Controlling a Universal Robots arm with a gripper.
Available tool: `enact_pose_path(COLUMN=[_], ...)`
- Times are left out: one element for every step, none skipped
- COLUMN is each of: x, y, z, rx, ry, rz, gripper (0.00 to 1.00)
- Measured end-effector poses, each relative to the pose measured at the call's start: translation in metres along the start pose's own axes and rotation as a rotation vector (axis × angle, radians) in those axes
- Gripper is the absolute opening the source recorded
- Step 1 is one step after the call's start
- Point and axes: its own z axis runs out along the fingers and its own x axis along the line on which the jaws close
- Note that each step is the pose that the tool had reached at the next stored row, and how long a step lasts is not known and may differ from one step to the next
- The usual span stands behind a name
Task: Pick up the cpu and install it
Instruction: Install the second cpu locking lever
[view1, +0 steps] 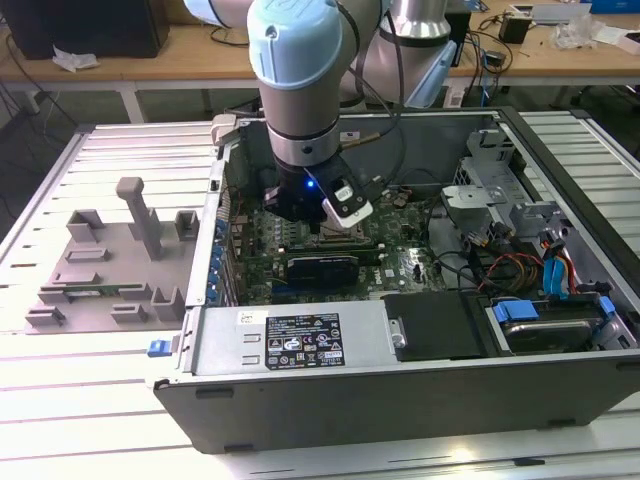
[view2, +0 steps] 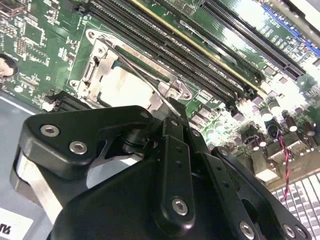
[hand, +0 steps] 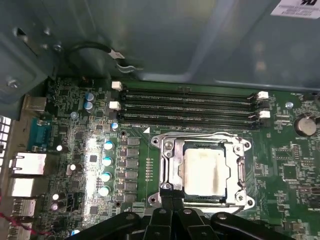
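Observation:
The cpu (hand: 204, 172) is a pale silver square lying flat in the motherboard socket (hand: 169, 167), with the metal socket frame around it. In the second wrist view the cpu (view2: 126, 87) lies just past my black fingers, and a thin wire lever crosses the frame beside it. My gripper (hand: 173, 201) hangs low over the socket's near edge, its two fingertips pressed together with nothing between them. In the exterior view my gripper (view1: 318, 225) reaches down into the open computer case (view1: 300, 395), over the green motherboard (view1: 400, 265).
Black memory slots (hand: 190, 105) run alongside the socket, and the grey case wall (hand: 175, 40) rises behind them. Capacitors (hand: 107, 161) and rear ports (hand: 25, 165) stand to one side. A drive cage with cables (view1: 540, 260) fills the case's right end. A grey fixture (view1: 110, 260) sits on the table.

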Motion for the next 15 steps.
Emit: enact_pose_path(x=[-0.0003, -0.0004, -0.0006, -0.0012, -0.0015, -0.0018, -0.0023, -0.0028, -0.0033, -0.0038, -0.0053, -0.0078, -0.0106, -0.0146, -0.0201], y=[0.0007, 0.0011, 0.0016, 0.0028, 0.0034, 0.0041, 0.0049, 0.0055, 0.0060, 0.0063, 0.0064, 0.0062, 0.0061, 0.0059, 0.0056], z=[-0.0029, -0.0044, -0.0067, -0.0115, -0.0142, -0.0170, -0.0205, -0.0229, -0.0252, -0.0262, -0.0265, -0.0264, -0.0262, -0.0260, -0.0256], rx=[0.0000, 0.0001, 0.0001, 0.0002, 0.0002, 0.0003, 0.0005, 0.0005, 0.0006, 0.0011, 0.0032, 0.0065, 0.0086, 0.0114, 0.0152], ry=[-0.0002, -0.0003, -0.0005, -0.0008, -0.0010, -0.0012, -0.0015, -0.0016, -0.0019, -0.0021, -0.0027, -0.0023, -0.0020, -0.0014, -0.0005], rz=[0.001, 0.001, 0.002, 0.003, 0.004, 0.005, 0.006, 0.007, 0.008, 0.009, 0.011, 0.012, 0.012, 0.014, 0.015], gripper=[0.11, 0.11, 0.11, 0.11, 0.11, 0.11, 0.11, 0.11, 0.11, 0.11, 0.11, 0.11, 0.11, 0.11, 0.11])
